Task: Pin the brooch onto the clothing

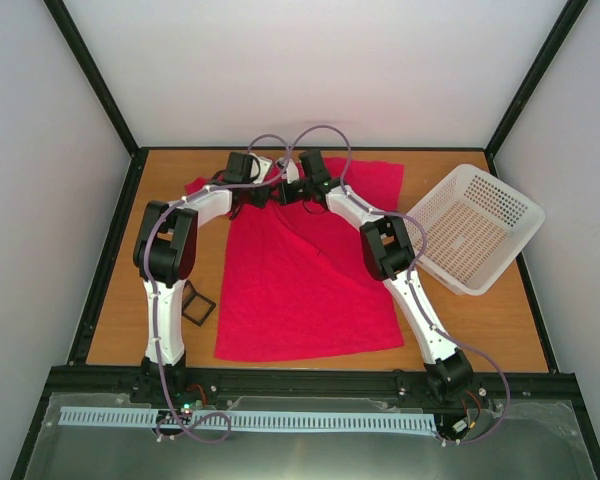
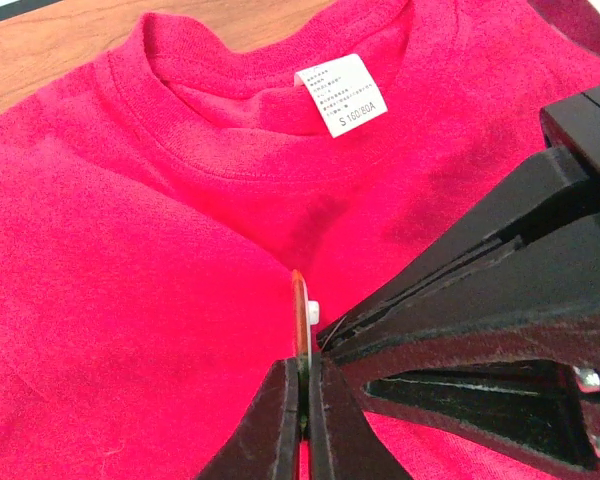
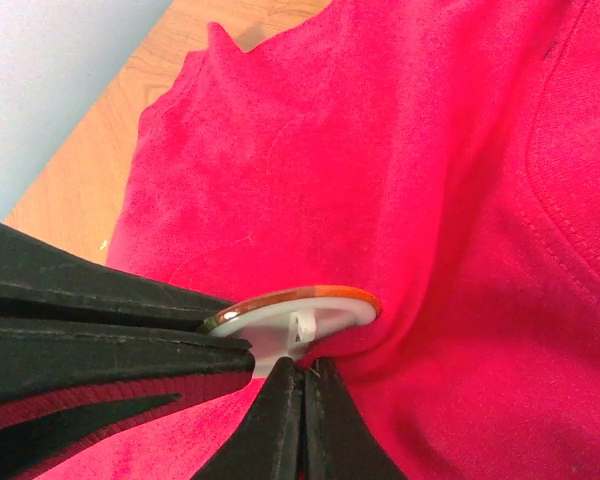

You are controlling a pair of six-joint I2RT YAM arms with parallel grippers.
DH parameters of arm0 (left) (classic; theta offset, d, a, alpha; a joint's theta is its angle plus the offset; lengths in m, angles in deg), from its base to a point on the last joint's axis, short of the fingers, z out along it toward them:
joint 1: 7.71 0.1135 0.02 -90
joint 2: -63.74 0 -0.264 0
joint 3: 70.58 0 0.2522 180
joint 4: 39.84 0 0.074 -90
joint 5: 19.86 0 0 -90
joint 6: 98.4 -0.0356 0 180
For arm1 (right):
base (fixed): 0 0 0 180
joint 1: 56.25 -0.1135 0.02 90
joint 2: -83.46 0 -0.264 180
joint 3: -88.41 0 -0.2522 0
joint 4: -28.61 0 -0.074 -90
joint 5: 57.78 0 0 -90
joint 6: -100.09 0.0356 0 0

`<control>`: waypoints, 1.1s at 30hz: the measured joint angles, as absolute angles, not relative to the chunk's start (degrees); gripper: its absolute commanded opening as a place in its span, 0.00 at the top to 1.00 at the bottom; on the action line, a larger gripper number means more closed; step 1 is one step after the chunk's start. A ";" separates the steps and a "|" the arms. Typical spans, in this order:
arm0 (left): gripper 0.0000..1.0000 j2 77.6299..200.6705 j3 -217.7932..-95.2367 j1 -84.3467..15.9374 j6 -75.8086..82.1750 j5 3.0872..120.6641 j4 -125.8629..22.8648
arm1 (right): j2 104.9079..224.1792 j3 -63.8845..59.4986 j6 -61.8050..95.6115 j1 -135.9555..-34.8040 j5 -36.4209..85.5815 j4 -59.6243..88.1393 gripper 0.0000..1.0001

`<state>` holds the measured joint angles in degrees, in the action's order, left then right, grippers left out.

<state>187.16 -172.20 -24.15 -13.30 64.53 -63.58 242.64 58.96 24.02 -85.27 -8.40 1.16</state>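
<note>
The crimson T-shirt (image 1: 280, 290) lies flat on the table, neck at the far side. Both grippers meet just below its collar. My left gripper (image 2: 304, 365) is shut on the edge of the small round brooch (image 2: 300, 310), held edge-on against the shirt (image 2: 130, 300) below the white label (image 2: 342, 93). In the right wrist view the brooch (image 3: 300, 310) shows its white back and orange rim, pressed into a fold of the shirt (image 3: 430, 150). My right gripper (image 3: 303, 368) is shut at the brooch's back, on its thin pin. The brooch is hidden in the top view.
A white perforated basket (image 1: 475, 225) stands at the right of the table. A small black frame-like case (image 1: 197, 303) lies left of the shirt by the left arm. Bare wooden table (image 1: 120, 320) shows at the front left.
</note>
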 measured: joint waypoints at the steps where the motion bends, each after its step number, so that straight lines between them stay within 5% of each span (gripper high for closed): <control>1: 0.99 187.16 -172.22 -24.13 -13.00 64.42 -63.60 | 242.64 58.96 24.00 -85.27 -8.36 1.16 0.97; 16: 0.99 187.29 -174.98 -22.51 -9.11 61.08 -64.87 | 242.64 59.05 24.04 -85.27 -8.27 3.30 0.95; 28: 0.99 187.29 -174.98 -22.10 -8.89 58.83 -64.37 | 237.26 44.45 25.25 -84.85 -9.01 12.37 0.51; 33: 1.00 187.29 -174.67 -22.01 -8.91 58.56 -63.43 | 233.39 36.50 26.12 -84.42 -8.97 17.25 0.52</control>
